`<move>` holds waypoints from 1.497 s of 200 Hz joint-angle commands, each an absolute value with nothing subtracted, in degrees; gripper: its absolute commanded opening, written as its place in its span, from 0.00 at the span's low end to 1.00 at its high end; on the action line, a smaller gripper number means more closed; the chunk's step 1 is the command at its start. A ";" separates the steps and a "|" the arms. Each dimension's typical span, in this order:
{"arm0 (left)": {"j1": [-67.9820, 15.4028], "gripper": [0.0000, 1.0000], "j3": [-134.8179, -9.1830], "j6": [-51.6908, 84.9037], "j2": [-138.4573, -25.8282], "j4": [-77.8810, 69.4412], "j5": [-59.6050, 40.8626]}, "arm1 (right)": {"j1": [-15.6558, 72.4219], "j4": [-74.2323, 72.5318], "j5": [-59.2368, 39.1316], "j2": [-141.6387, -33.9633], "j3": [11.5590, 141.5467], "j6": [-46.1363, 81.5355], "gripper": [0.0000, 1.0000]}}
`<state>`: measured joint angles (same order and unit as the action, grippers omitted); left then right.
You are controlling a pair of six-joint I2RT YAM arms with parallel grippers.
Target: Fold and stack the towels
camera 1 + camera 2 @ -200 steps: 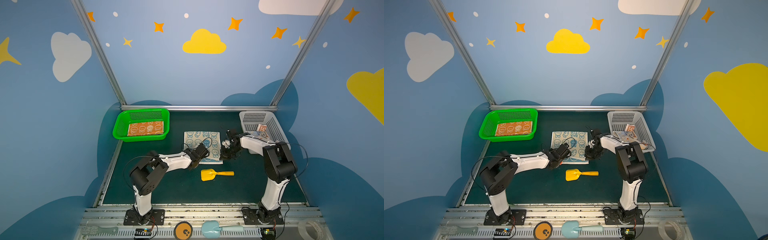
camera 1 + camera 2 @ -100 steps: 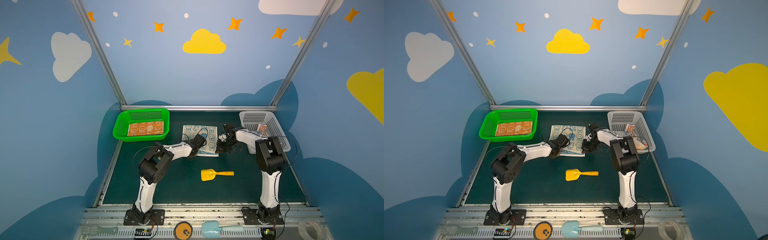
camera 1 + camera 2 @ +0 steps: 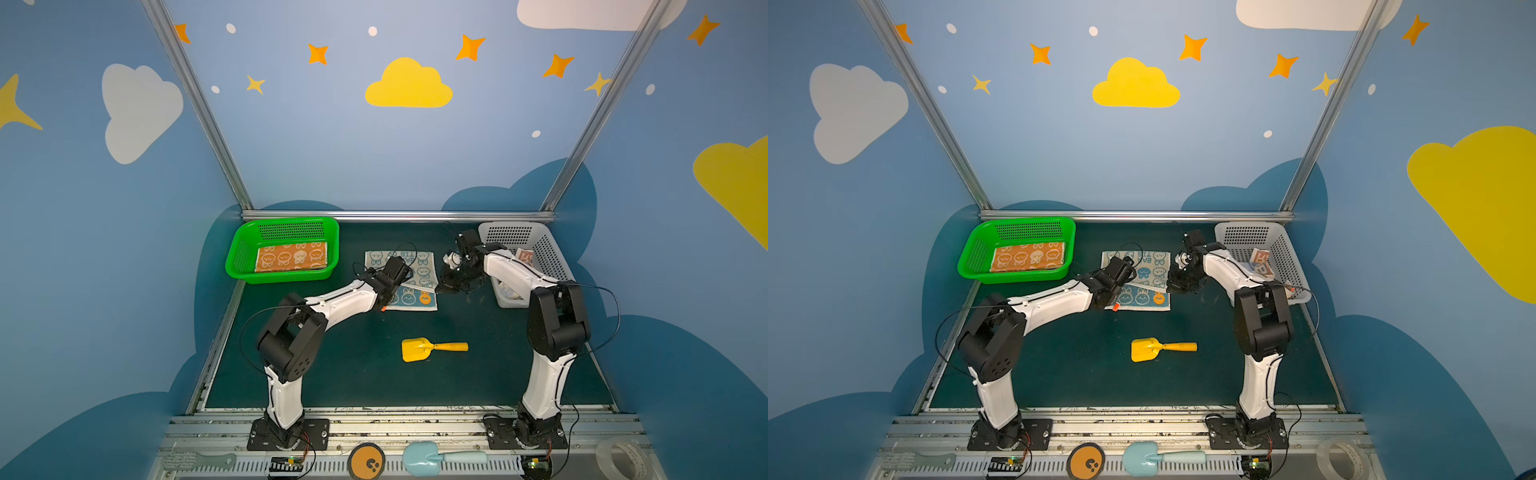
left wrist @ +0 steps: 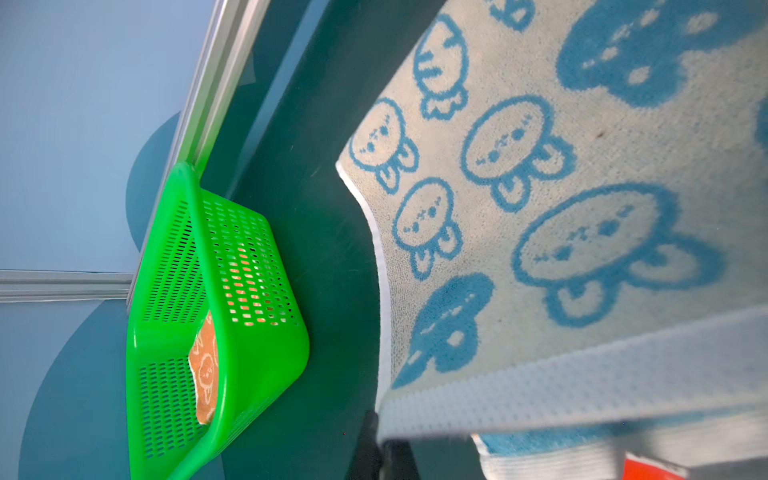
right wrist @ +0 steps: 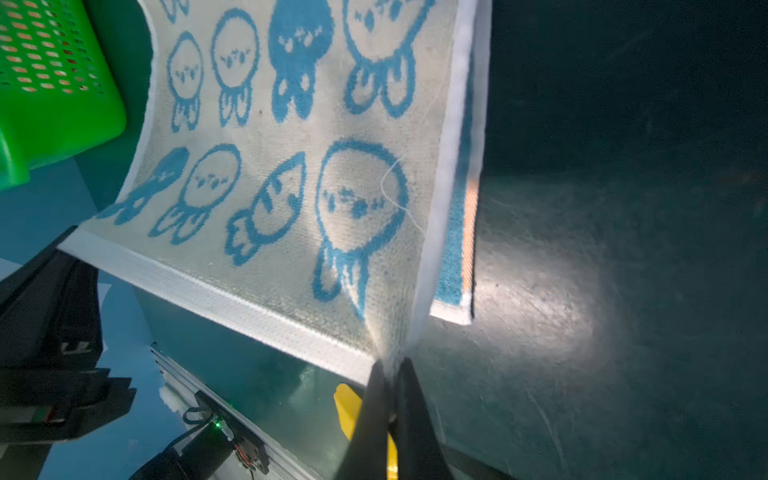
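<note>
Towels: three counted: orange towel [image 3: 291,257], cream-blue towel [image 3: 422,272], lettered towel [image 3: 524,257]
Baskets: two: green basket [image 3: 243,255], white basket [image 3: 509,237]
Shovels: two: yellow shovel [image 3: 415,349], blue shovel [image 3: 422,459]

Compared with a second ago, your towel [image 3: 424,272] sits farther from the yellow shovel [image 3: 415,349]. Your left gripper [image 4: 380,432] and right gripper [image 5: 390,370] now pinch its white hem lifted clear, farther from the shovel than they were. The towel's part nearest the shovel now shows blue.
</note>
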<state>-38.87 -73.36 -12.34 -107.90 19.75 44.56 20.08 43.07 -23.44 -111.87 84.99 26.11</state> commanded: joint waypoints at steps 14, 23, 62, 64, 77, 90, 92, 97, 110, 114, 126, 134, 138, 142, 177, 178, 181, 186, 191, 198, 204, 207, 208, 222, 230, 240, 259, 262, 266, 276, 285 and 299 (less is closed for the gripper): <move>-40.20 0.03 -70.31 -8.25 -110.62 23.12 47.69 | 19.78 42.56 -20.83 -113.39 78.73 26.19 0.00; -40.51 0.03 -69.50 -7.71 -110.89 22.83 47.41 | 19.76 42.13 -21.00 -114.00 78.18 26.25 0.00; -40.58 0.03 -68.73 -7.23 -112.32 22.84 47.48 | 20.21 41.13 -21.20 -116.40 78.05 26.37 0.00; -40.60 0.03 -68.73 -7.21 -112.39 22.78 47.51 | 20.21 41.13 -21.19 -116.51 78.14 26.37 0.00; -40.56 0.03 -68.73 -6.87 -112.41 22.94 47.14 | 20.30 40.97 -20.96 -117.13 78.21 26.39 0.00; -40.59 0.03 -68.69 -6.79 -112.57 22.81 47.04 | 20.38 40.88 -21.34 -117.57 78.28 26.42 0.00; -40.60 0.03 -68.65 -6.82 -112.58 22.77 47.16 | 20.34 40.87 -21.40 -117.55 78.30 26.38 0.00; -40.58 0.03 -68.71 -6.77 -112.75 22.82 47.24 | 20.53 40.89 -21.46 -117.61 78.30 26.39 0.00; -40.59 0.05 -69.14 -6.86 -113.17 23.28 47.59 | 20.87 40.96 -21.21 -117.39 78.33 26.44 0.01; -40.58 0.06 -69.44 -6.78 -113.28 23.55 47.60 | 20.99 40.96 -21.01 -117.29 78.24 26.47 0.02; -40.58 0.12 -70.35 -6.18 -113.44 24.83 47.28 | 21.09 41.00 -20.63 -116.73 78.16 26.63 0.05; -40.67 0.18 -70.95 -5.48 -113.30 25.88 47.19 | 21.09 41.15 -20.41 -116.50 78.29 26.63 0.07; -40.69 0.22 -71.21 -5.11 -113.08 26.33 47.12 | 21.05 41.36 -20.27 -116.34 78.46 26.55 0.08; -40.69 0.26 -71.35 -4.72 -112.77 26.57 47.26 | 21.03 41.54 -20.15 -116.24 78.61 26.54 0.09; -41.18 0.73 -70.84 -4.37 -106.84 25.71 49.27 | 21.42 43.43 -19.98 -113.86 80.13 26.10 0.20; -41.20 0.74 -70.88 -4.38 -106.59 25.69 49.29 | 21.43 43.51 -19.97 -113.71 80.19 26.10 0.20; -41.21 0.77 -70.97 -4.53 -105.91 25.67 49.26 | 21.56 43.72 -19.81 -113.32 80.37 26.10 0.23; -41.22 0.83 -71.13 -4.59 -104.71 25.59 49.09 | 21.71 44.00 -19.69 -112.53 80.50 26.10 0.28; -41.22 0.90 -71.33 -4.64 -103.41 25.43 49.06 | 21.79 44.24 -19.60 -111.67 80.71 26.02 0.36; -41.22 0.99 -71.60 -4.61 -101.65 25.04 48.92 | 21.97 44.67 -19.46 -110.44 81.14 26.02 0.46; -41.20 0.99 -71.97 -4.58 -100.22 24.75 48.45 | 22.06 45.24 -19.41 -109.47 81.64 26.02 0.53; -41.22 0.99 -72.24 -4.63 -99.44 24.59 48.08 | 22.14 45.52 -19.34 -108.89 81.91 26.02 0.56; -41.22 0.99 -72.33 -4.60 -99.25 24.56 47.95 | 22.14 45.61 -19.34 -108.72 82.09 25.97 0.57; -41.22 0.99 -73.47 -4.22 -96.20 23.15 45.85 | 22.15 46.76 -19.12 -106.47 83.58 26.00 0.69; -41.13 0.99 -74.24 -4.44 -94.58 22.24 44.58 | 22.11 47.45 -18.90 -105.34 84.91 25.74 0.76; -40.70 0.99 -74.99 -4.42 -93.07 20.65 43.39 | 22.03 48.34 -19.03 -104.62 86.89 25.43 0.83; -39.08 0.99 -77.73 -2.85 -91.90 20.19 38.50 | 21.13 49.85 -20.27 -105.14 91.49 24.90 0.86; -38.71 1.00 -78.37 -2.16 -91.86 20.35 37.22 | 20.88 49.67 -20.89 -105.38 92.17 24.88 0.87; -38.10 0.99 -79.09 -1.28 -91.95 20.36 35.41 | 20.50 49.50 -21.62 -105.80 93.10 24.95 0.87; -36.15 0.99 -80.80 1.86 -92.63 20.05 29.17 | 19.45 49.19 -23.60 -107.27 96.02 25.21 0.87; -34.07 0.99 -81.99 5.07 -93.81 19.09 23.00 | 18.69 48.97 -24.73 -109.52 99.18 25.14 0.88; -30.93 0.99 -84.59 10.07 -96.88 18.29 14.68 | 17.05 49.11 -28.12 -114.19 104.82 25.66 0.89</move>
